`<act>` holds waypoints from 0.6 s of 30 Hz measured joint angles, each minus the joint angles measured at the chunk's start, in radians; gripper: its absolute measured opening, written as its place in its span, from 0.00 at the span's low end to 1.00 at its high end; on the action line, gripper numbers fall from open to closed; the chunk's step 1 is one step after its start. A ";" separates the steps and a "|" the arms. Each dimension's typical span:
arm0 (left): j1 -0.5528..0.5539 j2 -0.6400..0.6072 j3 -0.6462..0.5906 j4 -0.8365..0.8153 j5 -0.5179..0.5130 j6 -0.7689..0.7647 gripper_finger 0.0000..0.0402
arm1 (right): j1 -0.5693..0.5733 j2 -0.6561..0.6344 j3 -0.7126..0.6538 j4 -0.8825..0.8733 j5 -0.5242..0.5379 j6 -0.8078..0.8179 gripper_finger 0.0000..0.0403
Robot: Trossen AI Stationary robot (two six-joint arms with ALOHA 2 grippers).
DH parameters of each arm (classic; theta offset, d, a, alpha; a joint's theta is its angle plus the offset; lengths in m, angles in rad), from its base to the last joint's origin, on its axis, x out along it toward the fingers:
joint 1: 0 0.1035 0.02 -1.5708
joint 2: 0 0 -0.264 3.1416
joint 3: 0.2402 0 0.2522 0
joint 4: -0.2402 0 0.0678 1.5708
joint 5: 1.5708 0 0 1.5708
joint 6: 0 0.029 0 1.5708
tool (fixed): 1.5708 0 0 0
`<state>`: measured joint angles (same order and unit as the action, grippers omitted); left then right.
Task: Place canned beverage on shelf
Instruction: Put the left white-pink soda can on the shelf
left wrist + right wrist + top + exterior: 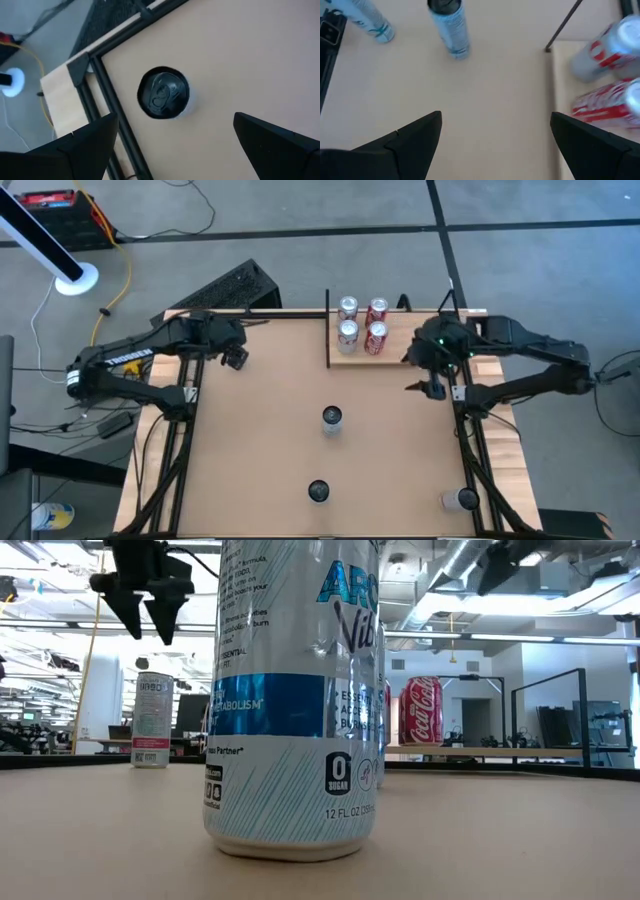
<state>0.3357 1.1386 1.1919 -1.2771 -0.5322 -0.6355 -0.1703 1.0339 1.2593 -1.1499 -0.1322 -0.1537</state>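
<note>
A: What sits left to right?
B: Left gripper [236, 359] at 10 o'clock, jaws open, empty. A silver can [332, 418] stands mid-table.
A: And the shelf [400, 345]?
B: At 1 o'clock, holding 4 cans; right gripper [433, 388] beside it, apparently spread, empty.

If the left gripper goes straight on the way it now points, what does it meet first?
Probably the black-topped can: it stands between the open fingers of the left gripper in its wrist view, though depth is unclear.
</note>
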 joint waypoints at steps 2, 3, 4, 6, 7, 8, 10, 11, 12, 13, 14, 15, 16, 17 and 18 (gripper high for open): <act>0.031 0.005 0.000 0.003 0.016 0.014 0.95 | 0.020 -0.033 -0.055 0.027 0.000 0.032 0.98; 0.047 0.007 0.000 0.004 0.015 0.020 0.95 | 0.028 -0.050 -0.081 0.040 0.001 0.045 0.98; 0.064 0.008 0.000 0.008 0.013 0.024 0.95 | 0.035 -0.065 -0.105 0.052 0.001 0.053 0.98; 0.097 0.008 0.000 0.016 0.003 0.035 0.95 | 0.050 -0.089 -0.147 0.088 0.001 0.057 0.98; 0.112 0.008 0.000 0.025 0.004 0.045 0.95 | 0.056 -0.098 -0.165 0.104 0.001 0.057 0.98; 0.126 0.007 -0.003 0.040 0.008 0.055 0.95 | 0.062 -0.106 -0.181 0.121 0.001 0.057 0.98; 0.153 0.008 -0.014 0.073 0.028 0.087 0.95 | 0.070 -0.116 -0.201 0.147 0.001 0.058 0.98; 0.166 0.008 -0.021 0.087 0.043 0.104 0.95 | 0.075 -0.118 -0.204 0.147 0.001 0.058 0.98; 0.180 0.008 -0.032 0.103 0.063 0.120 0.95 | 0.079 -0.118 -0.204 0.146 0.001 0.059 0.98; 0.194 0.007 -0.047 0.122 0.087 0.136 0.95 | 0.081 -0.119 -0.204 0.149 0.001 0.060 0.98; 0.206 0.008 -0.066 0.145 0.109 0.156 0.95 | 0.086 -0.119 -0.204 0.151 0.001 0.060 0.98; 0.218 0.008 -0.085 0.164 0.125 0.172 0.95 | 0.089 -0.119 -0.204 0.153 0.001 0.060 0.98; 0.228 0.008 -0.103 0.183 0.129 0.183 0.95 | 0.092 -0.119 -0.204 0.154 0.002 0.060 0.98; 0.238 0.008 -0.119 0.201 0.129 0.191 0.95 | 0.093 -0.119 -0.204 0.156 0.002 0.059 0.98; 0.247 0.008 -0.136 0.222 0.129 0.199 0.95 | 0.092 -0.119 -0.204 0.159 0.002 0.059 0.98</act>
<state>0.5826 1.1469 1.0556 -1.0551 -0.4033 -0.4369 -0.0779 0.9154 1.0557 -0.9908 -0.1307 -0.0944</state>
